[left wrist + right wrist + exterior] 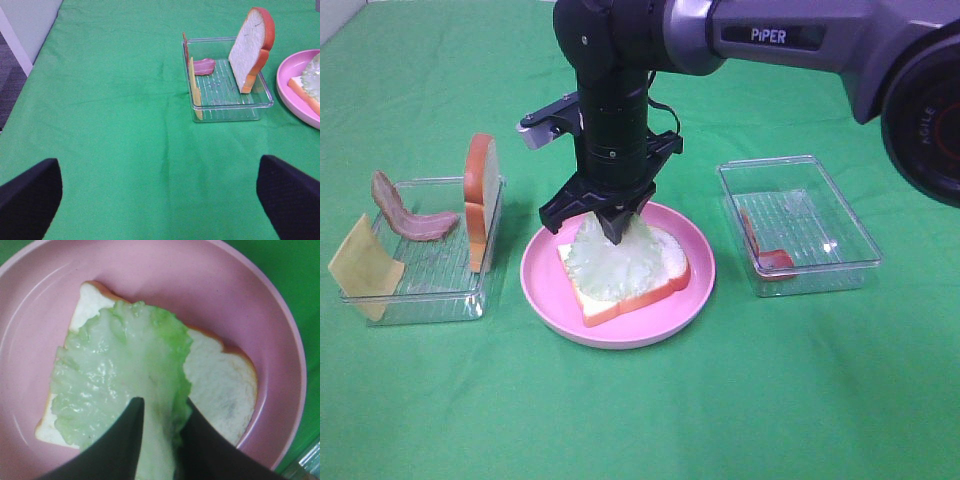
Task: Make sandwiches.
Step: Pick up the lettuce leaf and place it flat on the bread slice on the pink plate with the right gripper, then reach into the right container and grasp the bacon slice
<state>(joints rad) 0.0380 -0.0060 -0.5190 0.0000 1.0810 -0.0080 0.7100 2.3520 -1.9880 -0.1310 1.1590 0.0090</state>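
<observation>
On the round pink plate [542,292] lies a white bread slice [672,262] with orange-brown crust. A pale green lettuce leaf [603,260] lies over it. My right gripper [617,228] points straight down over the plate and is opening to release the leaf. In the right wrist view the gripper [162,407] still touches the lettuce [120,365], which drapes over the bread [220,385]. My left gripper [160,200] is open and empty above bare cloth, away from the food. It is out of the exterior high view.
A clear tray [485,278] left of the plate holds an upright bread slice [480,195], a bacon strip [410,218] and a yellow cheese slice [365,265]. A second clear tray [820,200] on the right holds a bacon strip [767,256]. A green cloth covers the table.
</observation>
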